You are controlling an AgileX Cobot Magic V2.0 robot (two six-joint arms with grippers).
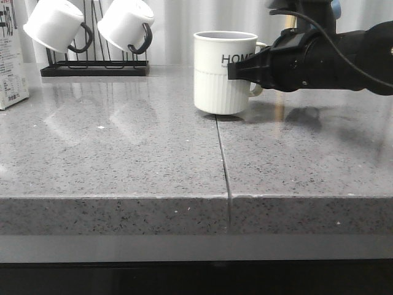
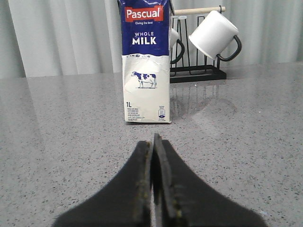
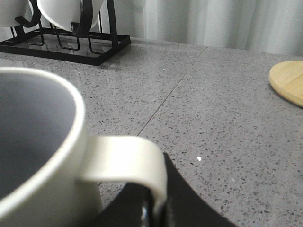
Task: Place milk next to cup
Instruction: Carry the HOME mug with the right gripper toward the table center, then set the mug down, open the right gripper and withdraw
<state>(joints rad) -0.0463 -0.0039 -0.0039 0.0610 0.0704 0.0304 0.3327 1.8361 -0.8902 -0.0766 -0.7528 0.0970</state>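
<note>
milk carton (image 1: pixel 12 58): far left edge of front view, only a strip of small print showing, upright on the grey countertop (image 1: pixel 123 160). In left wrist view the whole carton (image 2: pixel 145 61) reads "Pascual WHOLE MILK", blue top, cow picture, 1L mark. Well apart from the cup.
left gripper (image 2: pixel 154 142): seen in left wrist view only, low over the countertop, pointed at the milk carton, short of it, no contact. Jaws pressed together, only a thin slit between the black fingers (image 2: pixel 173 184), nothing held.
mug rack (image 1: pixel 95 66): black wire rack at back left, two plain white mugs (image 1: pixel 55 24) with black handles hang tilted on it. Stands just beside and behind the milk carton in left wrist view.
counter seam (image 1: pixel 222 160): dark line running from front edge back to the cup's base.
cup (image 1: pixel 222 72): cream mug, ribbed lower half, "HOM" lettering visible, rest covered by the arm. Upright on the countertop, centre-right, on the seam. Inside looks empty in right wrist view.
cup handle (image 3: pixel 128 163): on the cup's right side, sits between the right gripper's fingertips.
right gripper (image 1: pixel 236 69): black arm comes in from the right, tip at the handle side of the cup. Jaws narrow, closed around the cup handle.
wooden board (image 3: pixel 289 80): pale round edge at far right in right wrist view, flat on the countertop.
</note>
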